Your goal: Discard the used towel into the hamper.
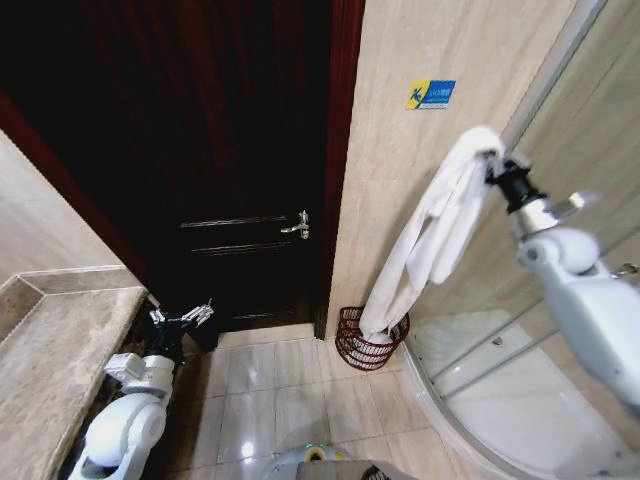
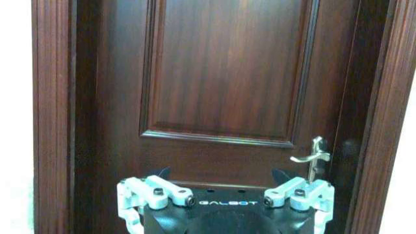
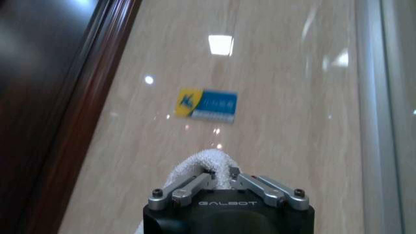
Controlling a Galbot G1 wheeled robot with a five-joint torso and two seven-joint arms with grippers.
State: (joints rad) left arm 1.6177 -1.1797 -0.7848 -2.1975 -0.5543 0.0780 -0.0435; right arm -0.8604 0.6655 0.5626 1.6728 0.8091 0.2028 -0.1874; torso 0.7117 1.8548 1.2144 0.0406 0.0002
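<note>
The white towel (image 1: pixel 430 230) hangs in a long drape from my right gripper (image 1: pixel 492 165), which is raised high beside the beige wall and shut on the towel's top fold. The lower end of the towel reaches down into the mouth of the hamper (image 1: pixel 350 348), a small dark reddish wire basket on the floor at the wall's foot. From the right wrist, the towel (image 3: pixel 204 161) bulges out between the closed fingers of the right gripper (image 3: pixel 221 179). My left gripper (image 1: pixel 182 318) is parked low at the left, open and holding nothing, and in its wrist view the left gripper (image 2: pixel 224 195) faces the door.
A dark wooden door with a silver handle (image 1: pixel 296 227) stands left of the hamper. A stone counter (image 1: pixel 50 360) runs along the left. The curved glass shower enclosure (image 1: pixel 520 380) is at the right. A blue sticker (image 1: pixel 431 94) is on the wall. Tiled floor (image 1: pixel 290 390) lies ahead.
</note>
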